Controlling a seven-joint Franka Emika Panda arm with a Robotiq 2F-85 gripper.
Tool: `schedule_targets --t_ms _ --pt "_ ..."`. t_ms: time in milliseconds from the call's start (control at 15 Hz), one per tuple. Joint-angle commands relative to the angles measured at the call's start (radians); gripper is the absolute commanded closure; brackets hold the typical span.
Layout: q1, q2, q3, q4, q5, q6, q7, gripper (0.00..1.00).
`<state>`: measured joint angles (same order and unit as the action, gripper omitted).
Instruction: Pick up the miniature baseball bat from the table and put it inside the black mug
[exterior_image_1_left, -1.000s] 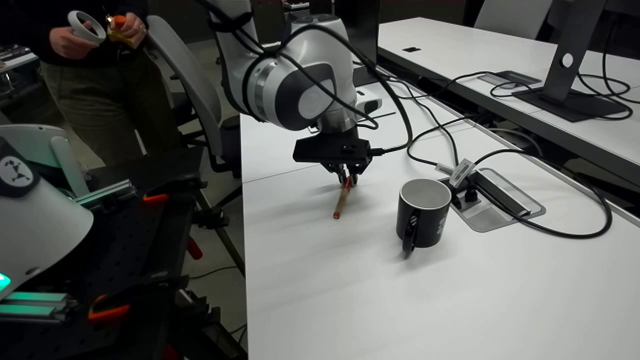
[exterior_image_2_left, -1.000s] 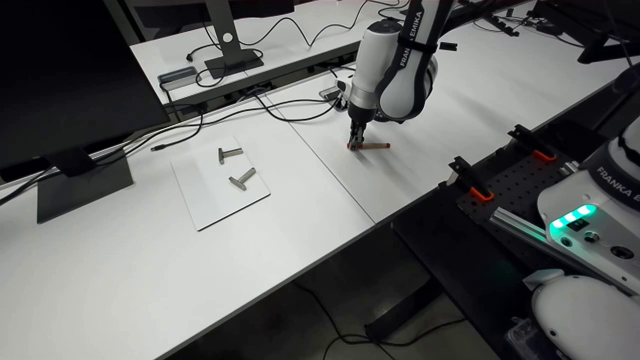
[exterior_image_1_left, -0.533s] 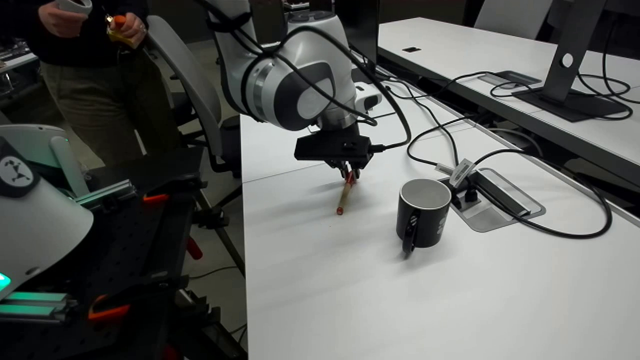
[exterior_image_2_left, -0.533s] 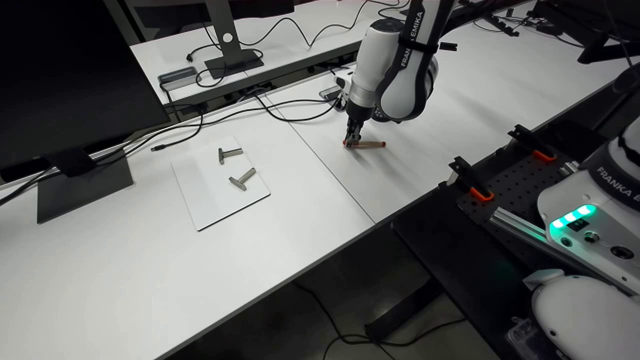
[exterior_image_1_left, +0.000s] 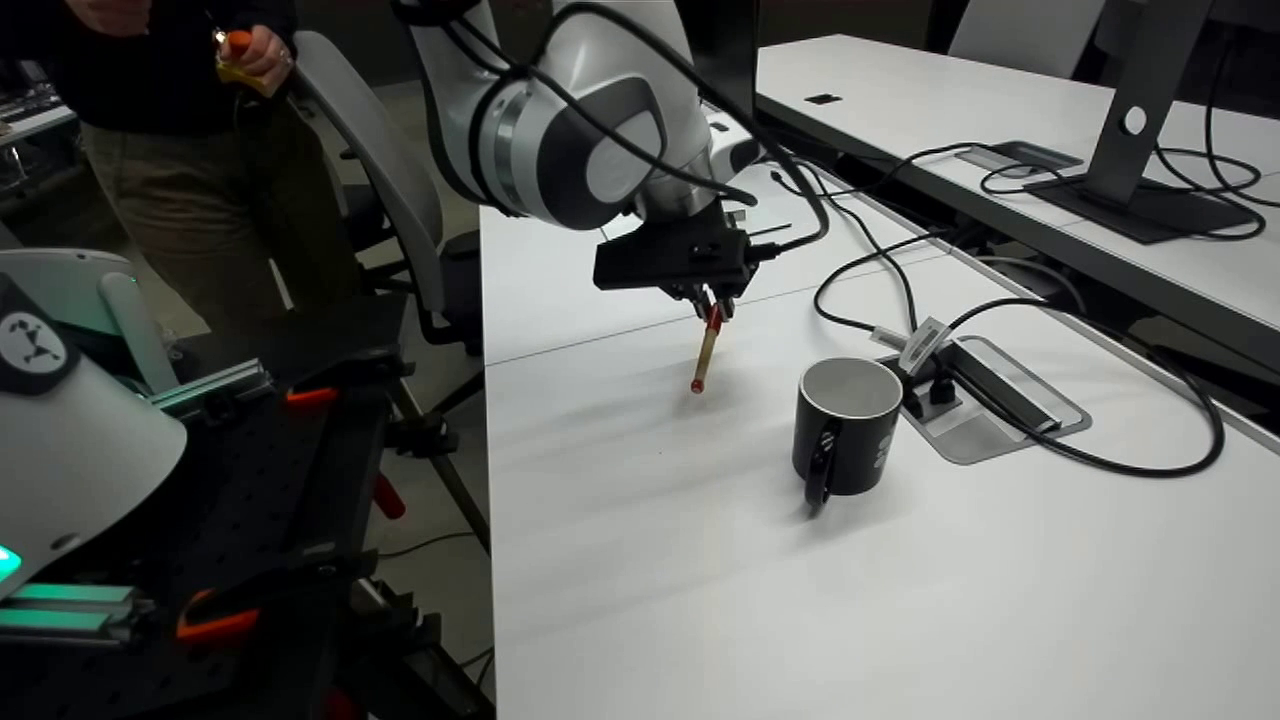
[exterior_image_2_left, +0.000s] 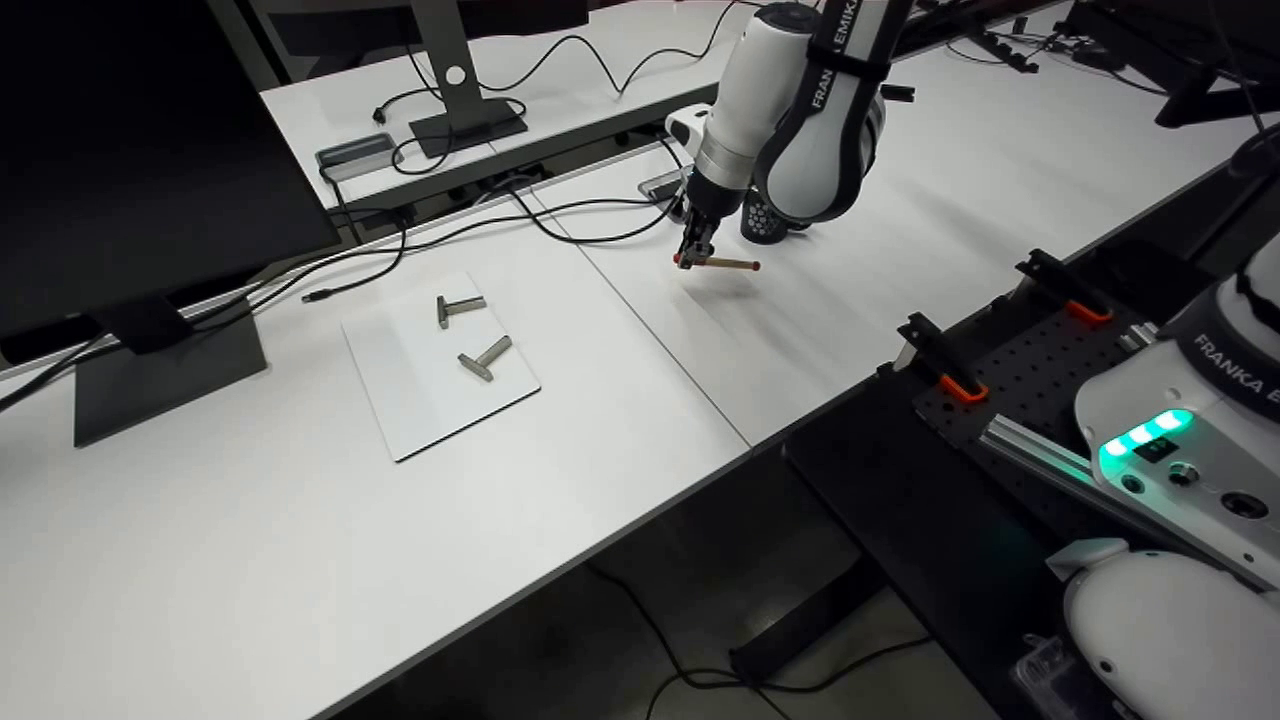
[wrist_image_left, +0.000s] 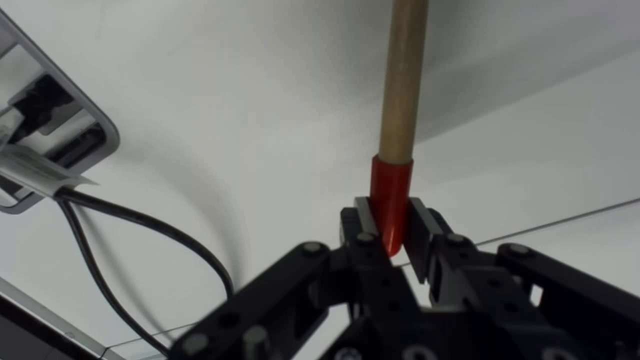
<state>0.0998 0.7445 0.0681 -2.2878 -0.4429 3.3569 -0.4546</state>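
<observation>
Wrist view: the hand (wrist_image_left: 393, 222) is clamped on the red end of the miniature baseball bat (wrist_image_left: 402, 95), its pads (wrist_image_left: 422, 225) pressing either side while the pale wooden length juts toward the top edge. In both exterior views the bat is raised above the desk (exterior_image_1_left: 640, 560), its shadow (exterior_image_2_left: 720, 290) lying apart below it. The black mug (exterior_image_1_left: 850, 450) stands upright on the desk, near the bat but apart from it.

White marks show on the mug's handle (exterior_image_1_left: 822, 465) and side, too small to read; in an exterior view, pale spots (exterior_image_2_left: 763, 222) pattern its surface. Lettering is plainest on the arm (exterior_image_2_left: 745, 100): FRAN below a black strap (exterior_image_2_left: 848, 65), EMIKA above, near the top edge. The robot base (exterior_image_2_left: 1130, 410) reads FRANKA E before the picture's side cuts it off. In an exterior view, a white housing (exterior_image_1_left: 90, 460) bears a round white emblem (exterior_image_1_left: 32, 345) with a dark figure. On a black cable (wrist_image_left: 150, 221) hangs a white tag (exterior_image_1_left: 924, 347), its fine print illegible. Two grey T-shaped pieces (exterior_image_2_left: 485, 358) lie on a white board (exterior_image_2_left: 430, 420) on the desk.
</observation>
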Motion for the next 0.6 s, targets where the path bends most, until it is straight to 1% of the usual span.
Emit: schedule_targets --t_ms 0,133,267,400,533 --pt "-0.037 -0.087 0.015 -0.067 -0.037 0.033 -0.008 0.93" --pt "-0.058 -0.105 0.023 -0.074 -0.044 0.080 -0.003 0.93" --pt "-0.095 -0.107 0.042 -0.077 -0.046 0.152 0.015 0.93" --pt "-0.206 -0.127 0.133 -0.024 -0.075 0.110 0.063 0.93" --pt "-0.304 -0.122 0.212 0.009 -0.086 0.108 0.111 0.93"
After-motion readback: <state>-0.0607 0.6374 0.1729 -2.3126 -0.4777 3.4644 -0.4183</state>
